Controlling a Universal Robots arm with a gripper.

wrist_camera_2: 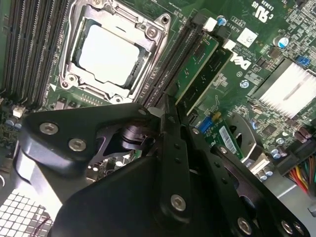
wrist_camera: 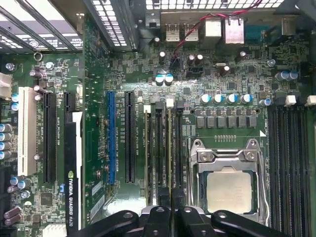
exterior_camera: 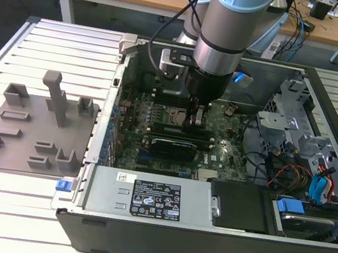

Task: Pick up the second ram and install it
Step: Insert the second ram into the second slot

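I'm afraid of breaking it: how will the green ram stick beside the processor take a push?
The ram stick is a thin, flat board standing on edge in its slot, so it is probably stiff lengthwise but may flex or crack under a sideways push. It looks light for its length. Its bare components suggest it is fragile.

My gripper (exterior_camera: 194,119) sits inside the open computer case (exterior_camera: 202,236), over the motherboard (exterior_camera: 155,131). Fixture plate (exterior_camera: 31,136) lies on the exterior view's left, beside the case.

Second ram (wrist_camera_2: 206,76), green stick on edge in motherboard slot beside processor socket.
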